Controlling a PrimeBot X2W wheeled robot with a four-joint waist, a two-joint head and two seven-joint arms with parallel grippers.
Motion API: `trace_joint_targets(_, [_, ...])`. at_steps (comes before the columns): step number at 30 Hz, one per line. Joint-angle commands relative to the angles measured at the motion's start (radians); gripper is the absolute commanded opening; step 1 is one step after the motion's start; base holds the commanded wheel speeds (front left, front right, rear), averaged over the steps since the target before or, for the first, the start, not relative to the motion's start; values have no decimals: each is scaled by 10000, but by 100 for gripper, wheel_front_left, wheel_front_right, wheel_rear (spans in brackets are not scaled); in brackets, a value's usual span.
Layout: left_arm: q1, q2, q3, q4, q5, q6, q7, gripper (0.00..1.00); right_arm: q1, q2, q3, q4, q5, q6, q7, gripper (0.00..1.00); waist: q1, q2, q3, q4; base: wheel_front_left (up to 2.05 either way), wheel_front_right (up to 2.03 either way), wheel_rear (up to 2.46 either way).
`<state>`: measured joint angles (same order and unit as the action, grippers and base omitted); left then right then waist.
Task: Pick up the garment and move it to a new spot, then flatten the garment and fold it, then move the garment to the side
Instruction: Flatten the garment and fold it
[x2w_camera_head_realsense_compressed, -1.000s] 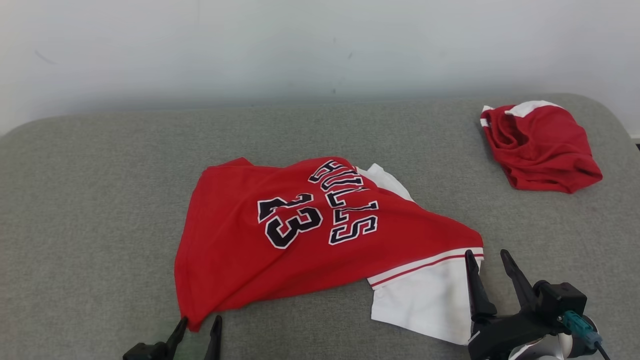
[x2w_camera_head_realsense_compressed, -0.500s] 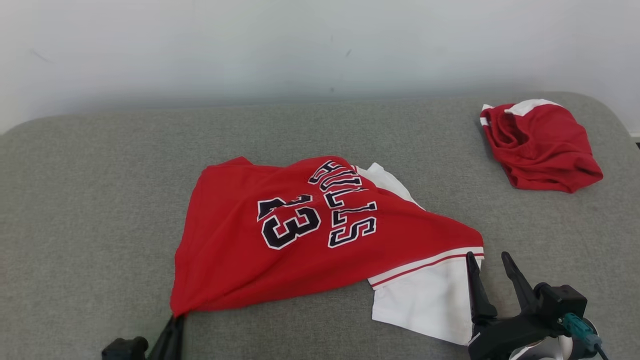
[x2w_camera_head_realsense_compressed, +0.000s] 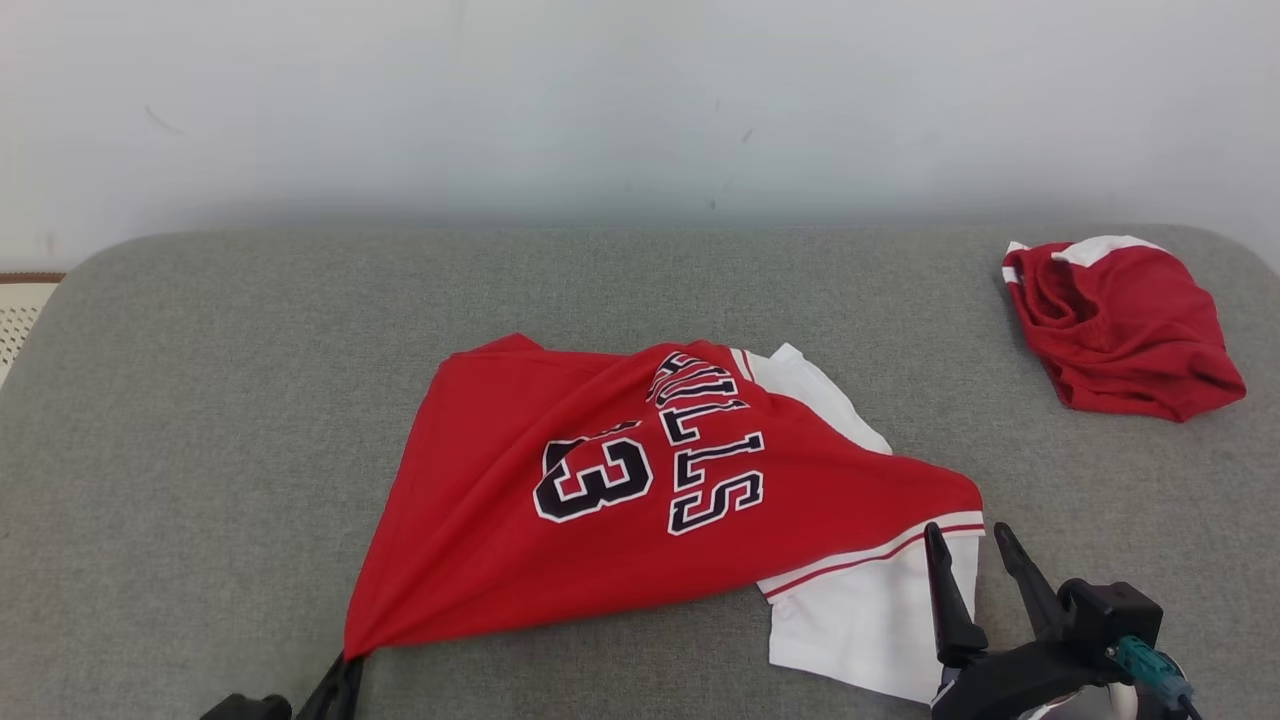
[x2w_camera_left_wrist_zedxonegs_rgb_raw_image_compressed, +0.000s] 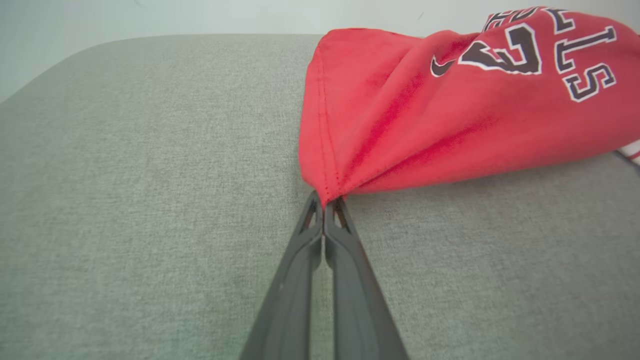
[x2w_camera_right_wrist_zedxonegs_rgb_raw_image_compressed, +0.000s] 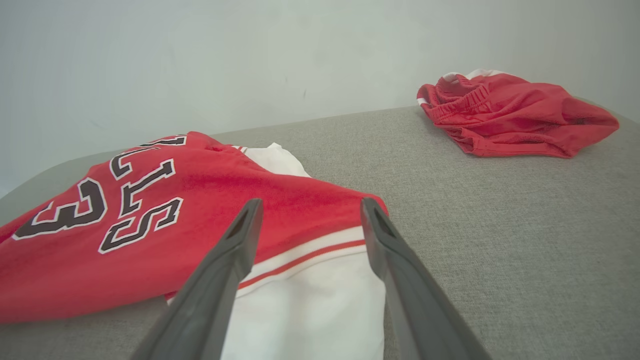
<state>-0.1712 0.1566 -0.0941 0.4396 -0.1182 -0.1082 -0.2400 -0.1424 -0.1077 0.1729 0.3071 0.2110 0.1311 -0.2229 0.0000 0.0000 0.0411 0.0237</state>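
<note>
Two grippers sit at the near edge of the jersey (x2w_camera_head_realsense_compressed: 600, 500), which lies rumpled near the middle of the grey surface (x2w_camera_head_realsense_compressed: 200, 400), number side up, with a white sleeve (x2w_camera_head_realsense_compressed: 870, 630) spread out at its right end. The left gripper (x2w_camera_head_realsense_compressed: 345, 668) has its jaws pressed together on the jersey's near left corner; in the left wrist view the red cloth fans out from that pinch in taut folds, so the grip looks firm. The right gripper (x2w_camera_head_realsense_compressed: 965, 535) has its jaws spread wide and holds nothing. Its fingers point over the right edge of the sleeve, just below the red and white stripes, though whether they touch the cloth is hard to tell. A pair of red shorts (x2w_camera_head_realsense_compressed: 1130, 330) lies bunched at the far right, well apart from the jersey. This looks like a short pull on the corner to spread the jersey, not a hold kept for lifting. The next move likely calls for the left gripper to open and let go of the corner, while the right one stays open. Both arms could later take hold and lift together, keeping the cloth stretched between them and clear of the shorts on the way to the new spot.
</note>
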Motion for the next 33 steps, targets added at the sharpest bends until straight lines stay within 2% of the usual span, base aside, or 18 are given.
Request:
trace_joint_targets(1, [172,135,-28,143,-15,-25,-1,0,56,-53,41,23,28,-8,16,100,0,0,-41,12,0,0,0])
trace_joint_targets(4, [166,163,-84,446,-164,-79,-59,0,71,-103,75,29,59,-8,58,100,0,0,-89,12,0,0,0])
trace_joint_targets(5, [151,156,-92,537,-199,-84,-85,27,88,-113,66,18,58,-8,77,100,0,0,-100,20,0,0,0])
trace_joint_targets(6, [126,157,-76,601,-204,-43,-97,91,98,-122,55,0,65,-8,75,100,0,0,-106,31,0,0,0])
trace_joint_targets(7, [98,168,-31,645,-220,26,-121,100,99,-146,42,-10,80,-8,82,100,0,0,-113,44,0,0,0])
trace_joint_targets(18, [304,134,275,662,-478,244,-252,100,188,-203,54,-31,153,-8,82,100,0,0,-236,220,0,0,0])
trace_joint_targets(33, [1247,-472,1357,-2295,-234,838,-255,100,344,-215,-60,-289,7,-8,-147,100,0,0,-467,337,0,0,0])
